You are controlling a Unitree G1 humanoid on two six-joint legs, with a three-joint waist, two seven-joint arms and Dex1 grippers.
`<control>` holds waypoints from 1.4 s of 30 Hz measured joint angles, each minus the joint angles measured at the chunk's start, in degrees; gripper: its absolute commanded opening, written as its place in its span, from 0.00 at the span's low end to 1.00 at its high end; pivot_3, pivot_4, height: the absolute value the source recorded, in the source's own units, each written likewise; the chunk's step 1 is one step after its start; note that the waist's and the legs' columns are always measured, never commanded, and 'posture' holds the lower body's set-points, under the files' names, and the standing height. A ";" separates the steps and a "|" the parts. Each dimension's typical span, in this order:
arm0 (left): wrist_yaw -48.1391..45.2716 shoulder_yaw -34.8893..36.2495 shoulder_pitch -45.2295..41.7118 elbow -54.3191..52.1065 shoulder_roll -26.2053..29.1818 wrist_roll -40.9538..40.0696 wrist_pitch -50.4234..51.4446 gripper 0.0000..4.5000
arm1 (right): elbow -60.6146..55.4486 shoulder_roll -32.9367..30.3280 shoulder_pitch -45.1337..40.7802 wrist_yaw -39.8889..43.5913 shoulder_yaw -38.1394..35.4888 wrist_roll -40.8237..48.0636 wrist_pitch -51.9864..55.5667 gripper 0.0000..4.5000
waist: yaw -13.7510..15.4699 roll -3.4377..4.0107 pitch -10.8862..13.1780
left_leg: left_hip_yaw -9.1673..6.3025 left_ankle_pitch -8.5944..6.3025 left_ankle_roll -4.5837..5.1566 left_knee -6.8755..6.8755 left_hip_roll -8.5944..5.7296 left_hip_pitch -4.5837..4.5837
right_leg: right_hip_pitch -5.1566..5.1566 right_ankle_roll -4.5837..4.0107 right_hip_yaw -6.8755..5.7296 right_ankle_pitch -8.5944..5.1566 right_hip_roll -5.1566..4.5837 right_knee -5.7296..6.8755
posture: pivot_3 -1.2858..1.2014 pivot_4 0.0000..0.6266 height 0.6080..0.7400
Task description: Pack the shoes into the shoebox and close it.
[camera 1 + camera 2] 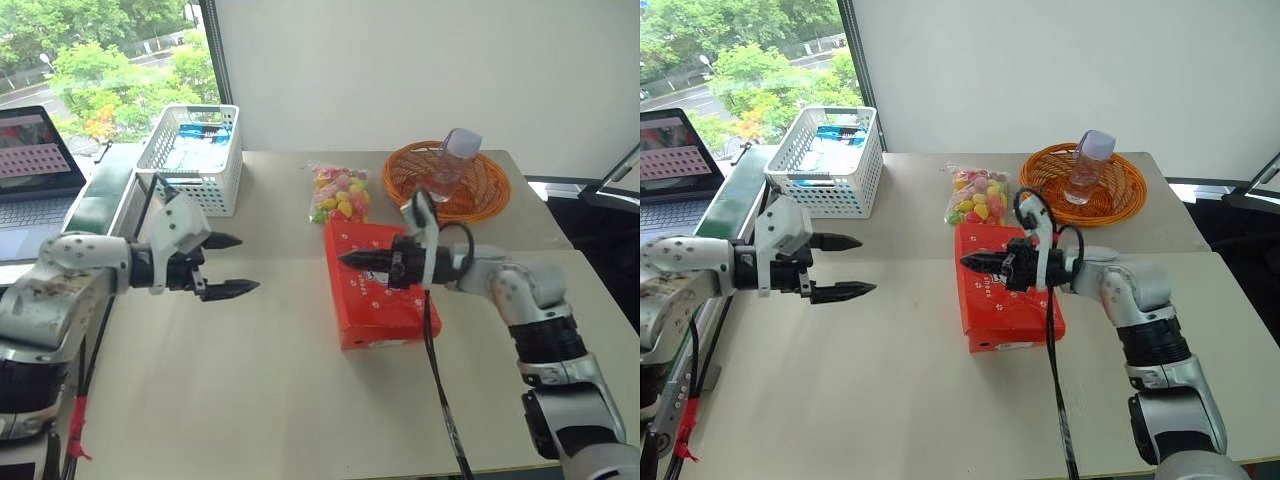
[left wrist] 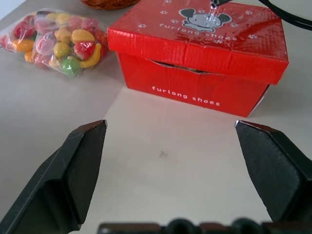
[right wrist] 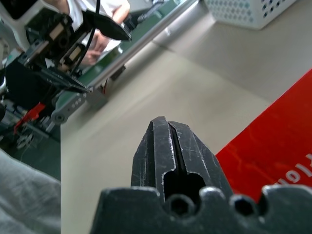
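The shoebox lay on the desk with its lid down, though in the left wrist view the lid's front edge stood slightly lifted, leaving a thin dark gap along the front wall. A bag of sweets lay just behind the box, and a wicker tray holding a clear cup sat farther back to the right. A white basket stood at the desk's rear left, near a laptop.

The right tool hovered over the box lid, pointing left, its fingers pressed together and holding nothing. The left tool hung above bare desk, well apart from the box on its left side, its fingers spread wide and empty, aimed toward the box.
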 measured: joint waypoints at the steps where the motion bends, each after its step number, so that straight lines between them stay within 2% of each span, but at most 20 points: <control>1: 0.40 0.00 0.56 -0.34 -0.08 0.00 0.04 1.00 | 0.66 -0.01 -0.20 1.01 0.52 -0.86 -0.02 0.00 | 0.01 -0.01 0.00 | 0.00 0.00 0.00 0.00 0.00 -0.01 | -0.01 0.00 0.00 0.00 0.00 0.00 | 0.52 0.24 1.00; 9: 3.00 -0.12 2.84 -2.82 -0.46 0.00 0.10 1.00 | 8.57 0.31 -3.78 5.96 7.80 -12.17 -3.67 0.00 | 0.00 -0.01 0.00 | 0.02 0.00 0.00 0.02 0.01 0.04 | 0.00 -0.02 0.00 0.01 0.01 0.03 | 0.52 0.24 1.00; 15: 5.69 0.22 5.29 -6.44 -1.33 -1.09 1.46 1.00 | 14.72 1.14 -10.33 11.44 16.50 -23.18 -12.55 0.00 | -0.36 -0.03 -0.02 | 0.12 0.00 -0.01 0.02 0.06 0.55 | 0.31 0.13 0.06 -0.15 0.02 0.12 | 0.52 0.24 1.00; 19: 7.52 0.37 6.96 -7.64 -2.19 -1.21 1.56 1.00 | 18.11 1.49 -13.95 15.83 19.87 -28.29 -16.68 0.00 | -0.31 -0.06 -0.05 | 0.16 0.02 -0.05 0.02 0.08 0.68 | 0.34 -0.15 0.10 -0.23 0.02 0.16 | 0.52 0.24 1.00; 24: 9.19 0.50 7.98 -8.61 -2.77 -1.39 1.55 1.00 | 21.73 1.97 -18.36 21.88 19.35 -28.84 -13.79 0.00 | -0.18 -0.10 -0.06 | 0.25 0.03 -0.05 0.02 0.09 0.55 | 0.18 -0.30 0.16 0.06 0.02 0.24 | 0.52 0.24 1.00; 30: 10.01 -1.12 7.37 -7.32 -4.57 -0.49 0.94 1.00 | 20.27 1.33 -23.42 27.36 13.70 -24.46 -4.69 0.00 | 0.01 -0.10 -0.06 | 0.28 0.03 -0.05 0.02 0.06 -0.30 | -0.65 -0.18 0.21 0.12 0.05 0.34 | 0.52 0.24 1.00; 33: 10.17 -3.03 5.89 -5.06 -5.45 0.81 -0.37 1.00 | 19.03 0.90 -25.07 28.46 11.93 -23.51 -3.02 0.00 | 0.03 -0.10 -0.06 | 0.27 0.02 -0.05 0.02 0.06 -0.35 | -0.68 -0.17 0.20 0.12 0.07 0.32 | 0.52 0.24 1.00; 39: 10.06 -5.76 3.70 -1.82 -6.90 3.57 -2.86 1.00 | 24.07 2.41 -25.34 28.53 12.30 -26.72 -8.74 0.00 | -0.08 -0.10 -0.05 | 0.29 0.03 -0.05 0.04 0.06 -0.35 | -0.67 -0.16 0.21 0.12 0.08 0.31 | 0.52 0.24 1.00; 42: 10.01 -6.53 3.20 -1.38 -6.98 4.84 -3.26 1.00 | 34.23 4.95 -25.84 28.75 13.17 -30.76 -15.30 0.00 | -0.14 -0.11 -0.05 | 0.29 0.03 -0.05 0.06 0.06 -0.35 | -0.67 -0.16 0.23 0.12 0.10 0.32 | 0.52 0.24 1.00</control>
